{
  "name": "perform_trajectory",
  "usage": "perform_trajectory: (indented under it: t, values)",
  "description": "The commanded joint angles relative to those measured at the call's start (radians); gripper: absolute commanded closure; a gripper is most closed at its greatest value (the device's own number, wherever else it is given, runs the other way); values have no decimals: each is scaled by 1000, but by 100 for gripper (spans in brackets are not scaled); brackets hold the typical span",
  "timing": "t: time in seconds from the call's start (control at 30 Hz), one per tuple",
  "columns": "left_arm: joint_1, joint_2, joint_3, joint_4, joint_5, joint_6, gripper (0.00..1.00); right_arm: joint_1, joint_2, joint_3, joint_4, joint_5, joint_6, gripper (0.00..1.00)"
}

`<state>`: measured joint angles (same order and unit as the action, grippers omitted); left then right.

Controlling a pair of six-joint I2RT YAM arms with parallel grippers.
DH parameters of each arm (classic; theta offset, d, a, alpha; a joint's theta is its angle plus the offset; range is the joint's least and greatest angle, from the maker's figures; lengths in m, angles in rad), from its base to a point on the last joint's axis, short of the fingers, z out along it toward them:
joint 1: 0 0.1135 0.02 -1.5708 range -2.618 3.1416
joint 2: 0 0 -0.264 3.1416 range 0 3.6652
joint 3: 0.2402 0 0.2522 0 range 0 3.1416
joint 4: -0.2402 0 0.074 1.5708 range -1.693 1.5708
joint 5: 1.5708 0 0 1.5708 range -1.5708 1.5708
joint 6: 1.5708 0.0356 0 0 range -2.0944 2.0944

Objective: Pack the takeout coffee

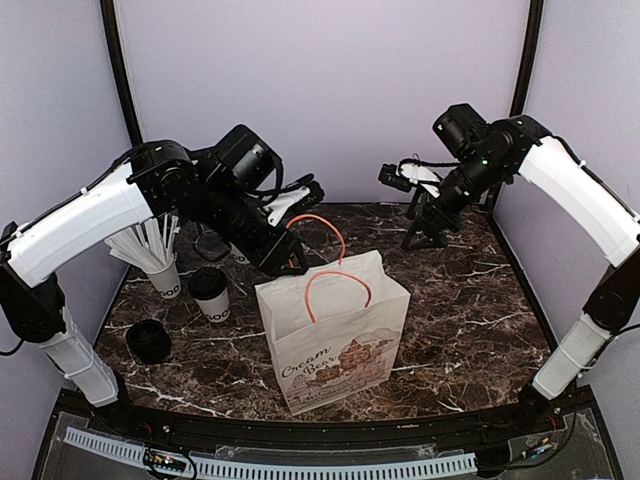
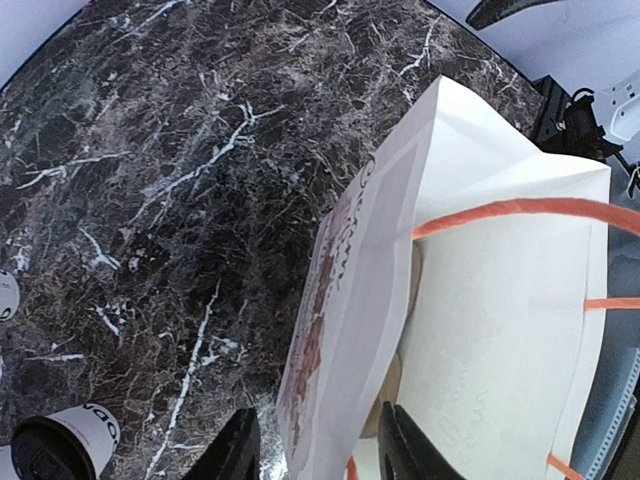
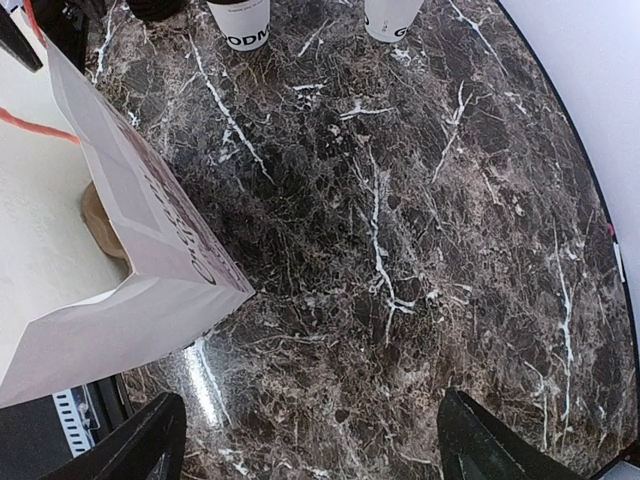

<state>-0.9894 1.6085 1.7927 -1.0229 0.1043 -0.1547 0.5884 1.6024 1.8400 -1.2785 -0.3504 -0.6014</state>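
The takeout coffee, a small white cup with black lettering and a black lid, stands on the marble table left of the bag; it also shows in the left wrist view and the right wrist view. A white paper bag with orange handles stands open in the middle. My left gripper hovers at the bag's upper left rim, away from the coffee. Its jaws straddle the bag's side wall with gaps on both sides. My right gripper hangs open over bare table, right of the bag.
A white cup holding paper-wrapped straws stands behind the coffee. A black round object sits near the front left. Something brown lies at the bottom of the bag. Dark marble table stretches right of the bag.
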Motion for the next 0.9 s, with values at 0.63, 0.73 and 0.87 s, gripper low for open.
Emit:
perform_trajectory:
  t: [0.63,0.73,0.87]
  values:
    - [4,201,374,-49,-114,263,100,-178,-26,5,167,79,68,13]
    - [2,227,372,5,-123,327,100,-200,-36,-27,199,109,85,13]
    - [-41,267,342,39,-198,380,100,-213,-53,-84,231,146,96,13]
